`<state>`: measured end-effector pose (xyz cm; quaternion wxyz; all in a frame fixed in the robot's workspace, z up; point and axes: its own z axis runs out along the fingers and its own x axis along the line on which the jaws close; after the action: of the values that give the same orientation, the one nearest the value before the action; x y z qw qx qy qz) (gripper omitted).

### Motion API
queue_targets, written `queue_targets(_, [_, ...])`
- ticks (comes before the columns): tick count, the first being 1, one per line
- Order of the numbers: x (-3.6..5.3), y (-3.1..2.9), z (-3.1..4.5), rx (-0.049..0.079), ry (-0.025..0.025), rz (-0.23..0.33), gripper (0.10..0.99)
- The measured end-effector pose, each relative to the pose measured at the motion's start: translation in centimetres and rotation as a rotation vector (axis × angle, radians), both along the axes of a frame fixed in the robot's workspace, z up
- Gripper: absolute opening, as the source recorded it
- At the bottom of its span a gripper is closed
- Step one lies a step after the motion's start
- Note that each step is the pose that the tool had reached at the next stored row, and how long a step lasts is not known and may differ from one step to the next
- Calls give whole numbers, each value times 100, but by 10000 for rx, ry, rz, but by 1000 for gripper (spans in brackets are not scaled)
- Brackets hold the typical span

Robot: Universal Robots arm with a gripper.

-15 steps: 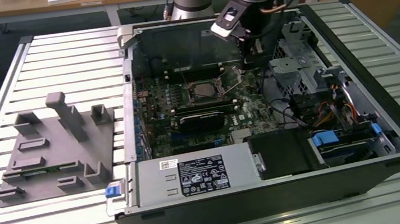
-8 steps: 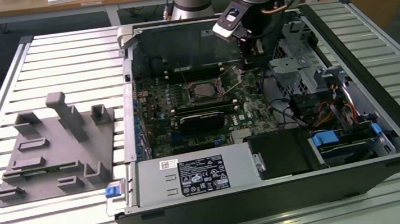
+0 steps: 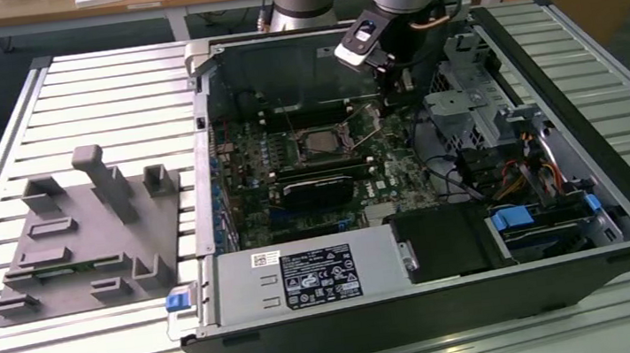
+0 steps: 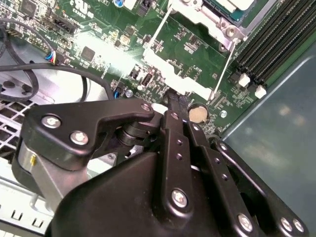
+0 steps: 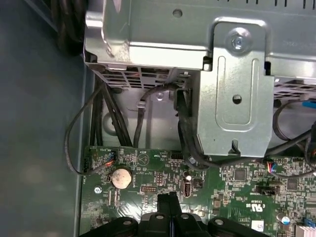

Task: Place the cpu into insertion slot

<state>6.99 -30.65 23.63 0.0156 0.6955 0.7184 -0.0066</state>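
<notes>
In the exterior view the insertion slot (image 3: 299, 135) sits in the middle of the green motherboard inside the open computer case. The cpu (image 3: 321, 144) lies flat inside its frame. In the second wrist view the slot's metal bracket rim (image 4: 197, 16) borders a strip of the cpu's silvery face (image 4: 229, 4). My gripper (image 3: 386, 108) hangs over the board to the exterior view's right of the slot, apart from it. Its black fingers (image 4: 174, 106) are pressed together, shut with nothing between them. The first wrist view has the gripper (image 5: 169, 198) just above the board near a coin battery (image 5: 121, 177).
A black rectangular card (image 3: 317, 192) lies nearer than the slot. Long black connector strips (image 4: 276, 44) run beside it. A metal drive cage (image 5: 237, 98) with cables (image 5: 185, 133) stands close to the gripper. A grey fixture (image 3: 85, 247) sits on the slatted table at the exterior view's left.
</notes>
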Motion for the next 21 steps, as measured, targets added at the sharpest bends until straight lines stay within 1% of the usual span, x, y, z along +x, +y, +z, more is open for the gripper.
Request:
queue_targets(6, [-71,0,-1,1,1,-148,106])
queue_targets(21, [-138,0,-1,1,0,-165,106])
